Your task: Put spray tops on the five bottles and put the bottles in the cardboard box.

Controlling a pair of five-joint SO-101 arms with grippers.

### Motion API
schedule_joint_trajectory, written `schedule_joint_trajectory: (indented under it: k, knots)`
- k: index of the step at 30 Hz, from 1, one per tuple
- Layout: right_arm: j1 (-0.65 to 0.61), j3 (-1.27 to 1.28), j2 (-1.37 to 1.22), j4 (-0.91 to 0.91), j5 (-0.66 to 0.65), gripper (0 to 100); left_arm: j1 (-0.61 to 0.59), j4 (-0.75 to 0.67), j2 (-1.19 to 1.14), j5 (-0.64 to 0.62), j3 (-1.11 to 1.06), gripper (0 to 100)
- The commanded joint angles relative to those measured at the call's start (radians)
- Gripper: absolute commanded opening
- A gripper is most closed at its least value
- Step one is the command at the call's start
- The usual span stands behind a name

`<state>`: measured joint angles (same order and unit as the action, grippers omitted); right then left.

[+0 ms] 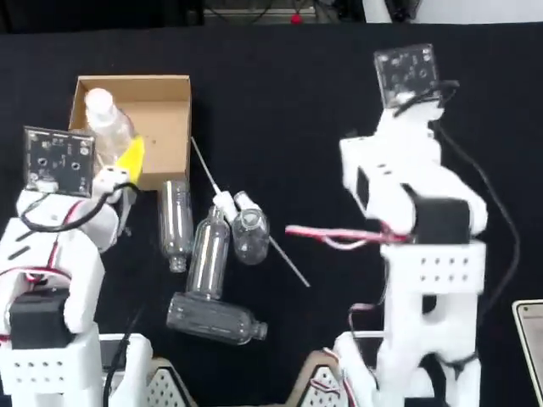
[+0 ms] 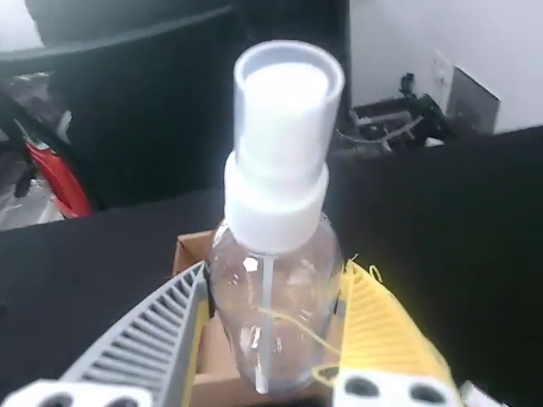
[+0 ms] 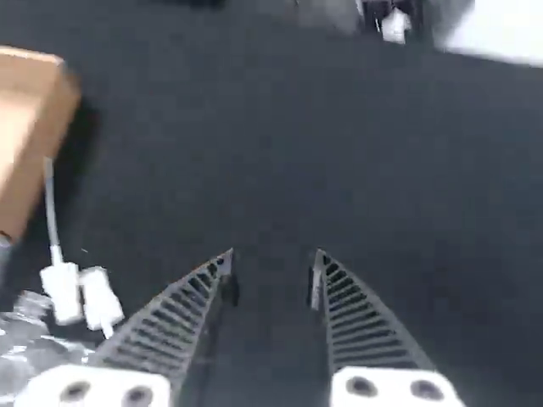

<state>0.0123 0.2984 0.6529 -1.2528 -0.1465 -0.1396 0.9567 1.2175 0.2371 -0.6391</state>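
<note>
The left tool [image 2: 276, 275] is clamping a clear bottle [image 2: 271, 246] by its body, a grey finger and a yellow finger pressing on opposite sides. This held bottle is carrying a white spray top [image 2: 284, 127]. Its long axis is running roughly upright, across the tool's fingers, with the top pointing up. It is hanging over the left part of the cardboard box [image 1: 165, 127]; whether it is touching the box floor I cannot tell. The right tool [image 3: 271, 267] is standing with its fingers apart, gripping nothing, above bare desk to the right of the clutter.

A black cloth is covering the desk [image 1: 280, 110]. Near the box, four more bottles are lying on it:
- The first bottle [image 1: 176, 222] is running near to far.
- The second bottle [image 1: 208, 259] is lying just right of it, neck toward the far side.
- The third bottle [image 1: 251, 236] is lying beside that.
- The fourth bottle [image 1: 212, 320] is lying left to right at the near side, neck pointing right.

A loose spray top [image 1: 224, 202] and another loose top [image 1: 246, 202] are lying among them, one thin tube slanting toward the box. Beyond the desk's far edge a pale wall [image 2: 441, 51] is showing.
</note>
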Motion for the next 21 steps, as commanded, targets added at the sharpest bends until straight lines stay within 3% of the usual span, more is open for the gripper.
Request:
schedule_joint_trajectory:
  k: [1,8,12,21]
  knots:
    - [0.066,-0.010,-0.018,0.003,-0.005,13.2,-0.050,-0.110,-0.035,-0.005,0.038,11]
    - [0.163,0.136,-0.018,0.103,-0.003,13.1,-0.093,-0.218,-0.166,-0.005,0.036,11]
    - [0.199,0.285,-0.018,0.235,0.072,13.1,-0.119,-0.292,-0.264,-0.005,0.041,11]
    - [0.215,0.490,-0.018,0.437,0.138,13.1,-0.156,-0.428,-0.396,-0.006,0.045,11]
